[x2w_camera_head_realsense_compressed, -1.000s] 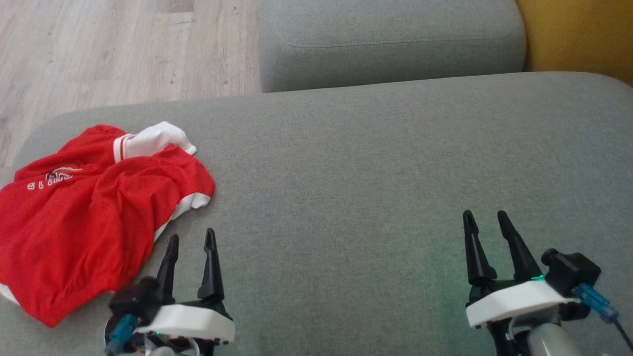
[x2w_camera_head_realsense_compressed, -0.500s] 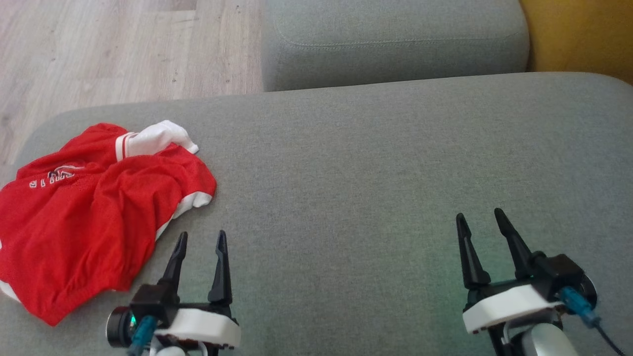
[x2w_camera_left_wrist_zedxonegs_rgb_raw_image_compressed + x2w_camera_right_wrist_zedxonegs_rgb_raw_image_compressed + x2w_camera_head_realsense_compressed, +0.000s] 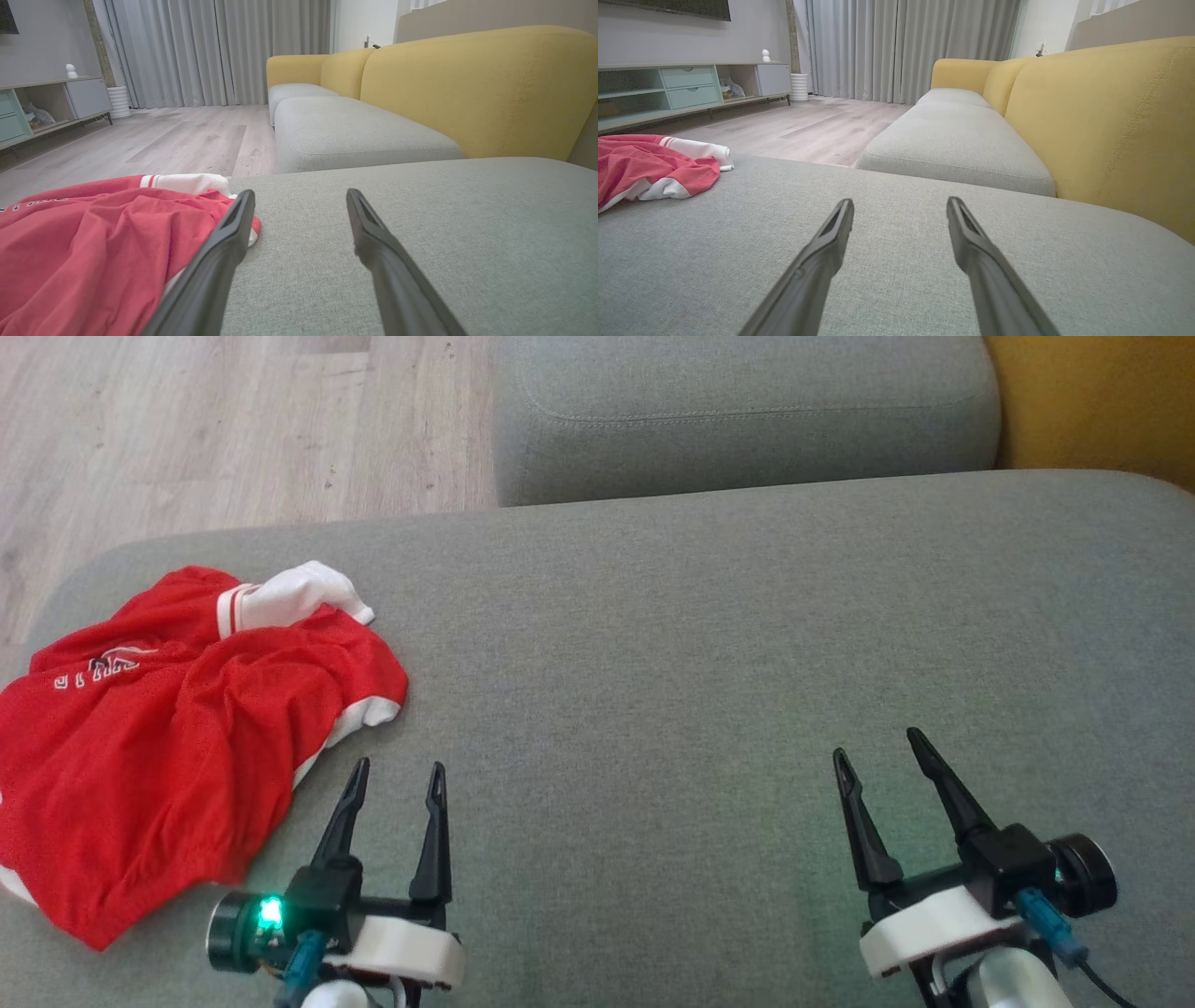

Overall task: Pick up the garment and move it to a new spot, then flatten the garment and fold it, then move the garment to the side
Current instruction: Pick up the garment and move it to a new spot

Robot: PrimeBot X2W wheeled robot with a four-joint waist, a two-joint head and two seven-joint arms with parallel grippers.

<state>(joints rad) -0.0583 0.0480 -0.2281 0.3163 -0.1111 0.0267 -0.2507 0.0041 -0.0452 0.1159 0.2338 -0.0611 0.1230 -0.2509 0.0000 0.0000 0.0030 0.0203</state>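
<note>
Grey sofa seat (image 3: 653, 644) carries both claws near its front. The left claw (image 3: 400, 763) points away, fingers spread wide and holding nothing, just beside the hem of the crumpled red-and-white garment (image 3: 168, 747) at the seat's left end. The right claw (image 3: 878, 743), equally wide and holding nothing, sits well apart over bare fabric that spans the middle and right. Beyond the far edge lie wooden floor (image 3: 187, 429), a second grey cushion (image 3: 738, 420) and a yellow backrest (image 3: 1102, 401).

Grey sofa (image 3: 747, 635); yellow backrest (image 3: 467, 84); wood floor (image 3: 187, 429)
</note>
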